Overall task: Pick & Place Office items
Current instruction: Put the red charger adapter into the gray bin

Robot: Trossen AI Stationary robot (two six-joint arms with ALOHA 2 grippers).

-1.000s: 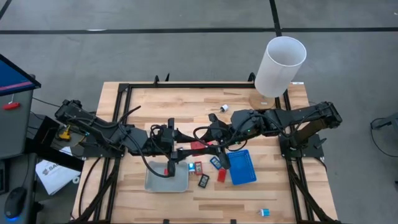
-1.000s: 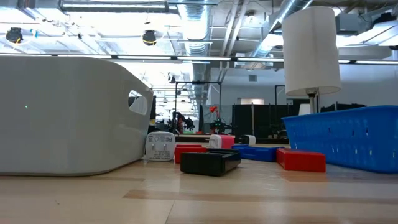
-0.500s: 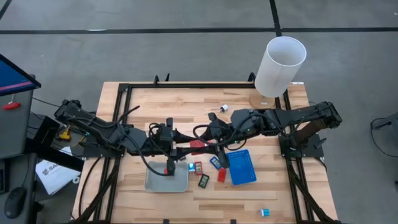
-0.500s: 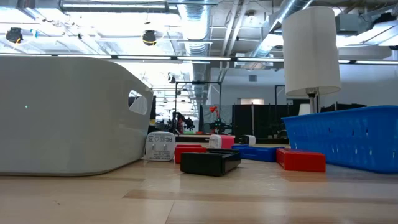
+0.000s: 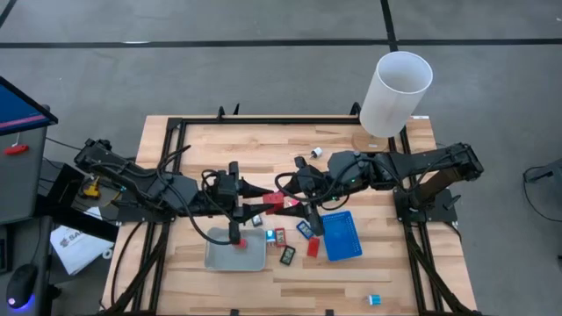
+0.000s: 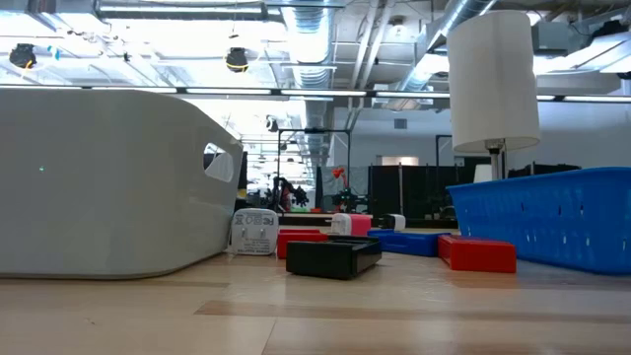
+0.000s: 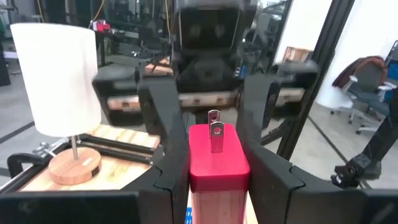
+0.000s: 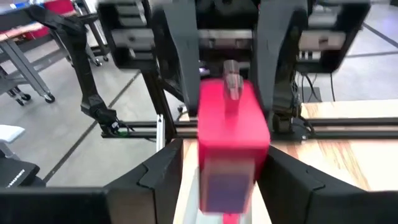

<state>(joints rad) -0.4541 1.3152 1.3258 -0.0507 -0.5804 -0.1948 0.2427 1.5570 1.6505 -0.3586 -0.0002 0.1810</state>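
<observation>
Evidently a red block (image 5: 274,203) is being passed from one arm to the other in mid-air above the middle of the table (image 5: 202,140), and that explains why the two arms meet nose to nose. The left gripper (image 5: 256,204) pinches the block by its flat sides, metal prongs pointing up, as the left wrist view shows. The right gripper (image 5: 291,198) faces it with its fingers spread on either side of the same block, a sliver of gap visible on at least one side (so it seems to bear no weight). The grey tray (image 5: 215,260) lies just below the left arm, a likely place to put the block. Other small pieces (image 5: 287,254) lie loose between that tray and the blue tray (image 5: 342,237), not yet sorted.
</observation>
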